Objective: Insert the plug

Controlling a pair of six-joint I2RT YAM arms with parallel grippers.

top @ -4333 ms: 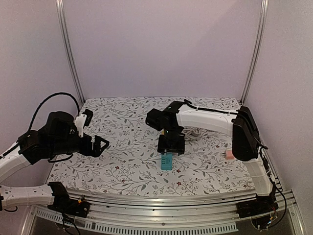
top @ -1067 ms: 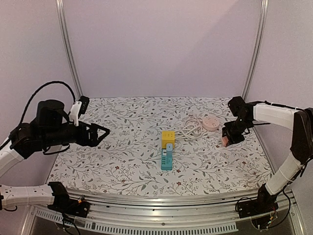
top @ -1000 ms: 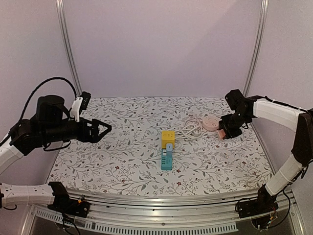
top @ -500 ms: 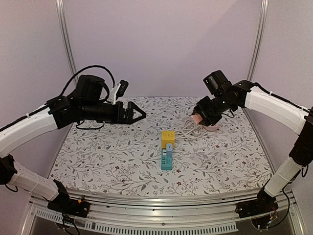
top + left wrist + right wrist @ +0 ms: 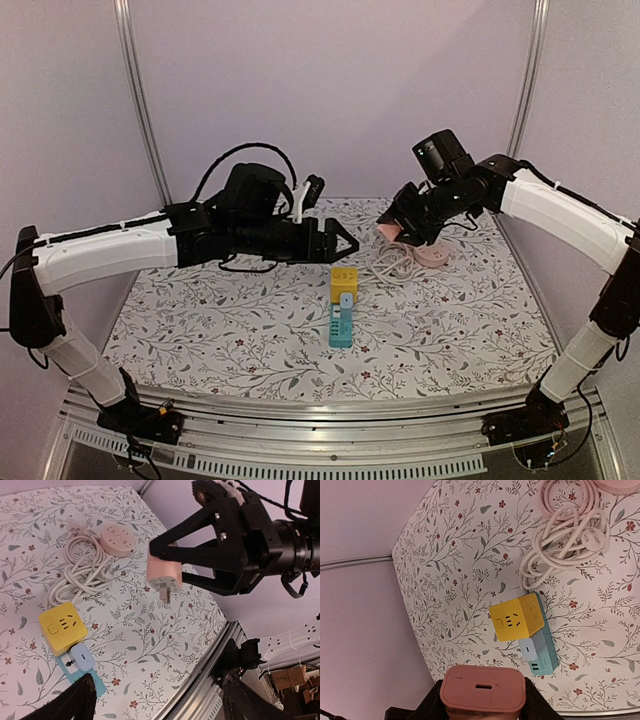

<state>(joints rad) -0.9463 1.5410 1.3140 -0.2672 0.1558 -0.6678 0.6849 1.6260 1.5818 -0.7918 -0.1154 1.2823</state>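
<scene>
A: Since the teal strip (image 5: 341,329), nearest the bases, already carries a small white adapter (image 5: 82,657), with the yellow cube socket (image 5: 345,281) at its far end, which face should take the pink plug (image 5: 163,576)?

B: Judged from here, a free face of the cube or the round pink socket (image 5: 432,256) farther back; which one is meant cannot be told. Either way, the prongs (image 5: 165,594) should be squared to the slots before any push, and the descent kept slow.

A: And the arms?

B: Both reach in above the table (image 5: 200,340), tips facing each other, well clear of its surface. The left gripper (image 5: 348,244) points toward the right arm, jaws spread wide, holding nothing. Just beyond it, the right gripper (image 5: 397,226) is clamped on the pink plug, held in mid-air with prongs toward the table, apart from every socket. The coiled cable (image 5: 392,267) lies below. The empty left claw could steady the socket body.
</scene>
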